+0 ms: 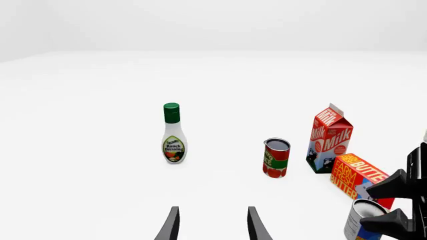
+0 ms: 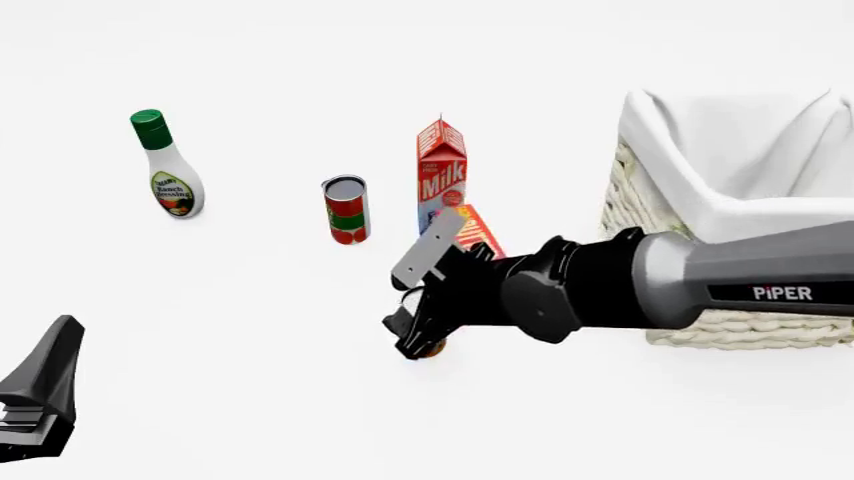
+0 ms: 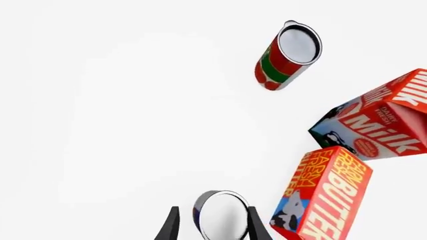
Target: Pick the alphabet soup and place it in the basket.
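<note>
The alphabet soup point(image 3: 221, 216), a small can with a whitish lid, stands on the table between the fingers of my right gripper point(image 3: 212, 214). The jaws are open on either side of it. In the front view the right gripper point(image 2: 416, 335) hides most of the can; only its orange-brown bottom point(image 2: 431, 349) shows. The left wrist view shows the can point(image 1: 362, 221) beside the right fingers point(image 1: 392, 220). The basket point(image 2: 721, 215), cream wicker with white cloth lining, stands at the right behind the right arm. My left gripper point(image 1: 212, 215) is open and empty, low at the front left point(image 2: 40, 400).
A red-and-green labelled can point(image 2: 346, 209), a milk carton point(image 2: 442, 175) and a butter box point(image 2: 475, 232) stand just beyond the soup. A ranch dressing bottle point(image 2: 170, 170) stands far left. The butter box point(image 3: 327, 200) is close beside the right gripper.
</note>
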Motion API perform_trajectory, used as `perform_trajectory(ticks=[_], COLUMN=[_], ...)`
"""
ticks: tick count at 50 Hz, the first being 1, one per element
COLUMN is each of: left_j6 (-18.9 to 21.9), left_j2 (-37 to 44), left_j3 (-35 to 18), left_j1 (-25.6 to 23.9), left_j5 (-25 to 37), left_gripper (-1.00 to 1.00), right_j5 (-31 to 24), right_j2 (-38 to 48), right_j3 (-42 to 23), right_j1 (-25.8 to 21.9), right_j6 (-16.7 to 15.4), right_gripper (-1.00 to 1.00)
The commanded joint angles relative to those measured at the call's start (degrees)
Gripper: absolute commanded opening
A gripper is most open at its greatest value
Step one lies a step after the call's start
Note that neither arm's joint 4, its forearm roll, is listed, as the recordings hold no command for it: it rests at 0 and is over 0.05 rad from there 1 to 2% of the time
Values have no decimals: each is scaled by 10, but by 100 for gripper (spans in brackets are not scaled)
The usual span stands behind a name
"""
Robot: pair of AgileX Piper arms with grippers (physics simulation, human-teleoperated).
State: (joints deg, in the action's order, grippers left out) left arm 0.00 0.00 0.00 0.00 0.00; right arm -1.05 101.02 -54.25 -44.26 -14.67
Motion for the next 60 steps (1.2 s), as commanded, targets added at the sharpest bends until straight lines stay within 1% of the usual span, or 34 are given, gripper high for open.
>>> perform_trajectory(ticks=[1, 11, 12, 17, 37, 52, 60], left_j6=[0, 0, 0, 0, 0, 0, 0], left_j2=[0, 0, 0, 0, 0, 0, 0], left_j3=[0, 0, 0, 0, 0, 0, 0], left_j1=[0, 0, 0, 0, 0, 0, 0], left_j5=[0, 0, 0, 0, 0, 0, 0], left_gripper=[100, 100, 100, 100, 100, 100, 100], right_j5=[-4, -6, -4, -7, 9, 14, 29], right_j2=[-4, -11, -14, -13, 18, 17, 30], right_j3=[5, 7, 9, 5, -3, 12, 19], right_j1=[11, 18, 17, 16, 9, 23, 23], right_j6=[-9, -14, -19, -17, -13, -19, -19], right_gripper=[100, 100, 100, 100, 100, 100, 100])
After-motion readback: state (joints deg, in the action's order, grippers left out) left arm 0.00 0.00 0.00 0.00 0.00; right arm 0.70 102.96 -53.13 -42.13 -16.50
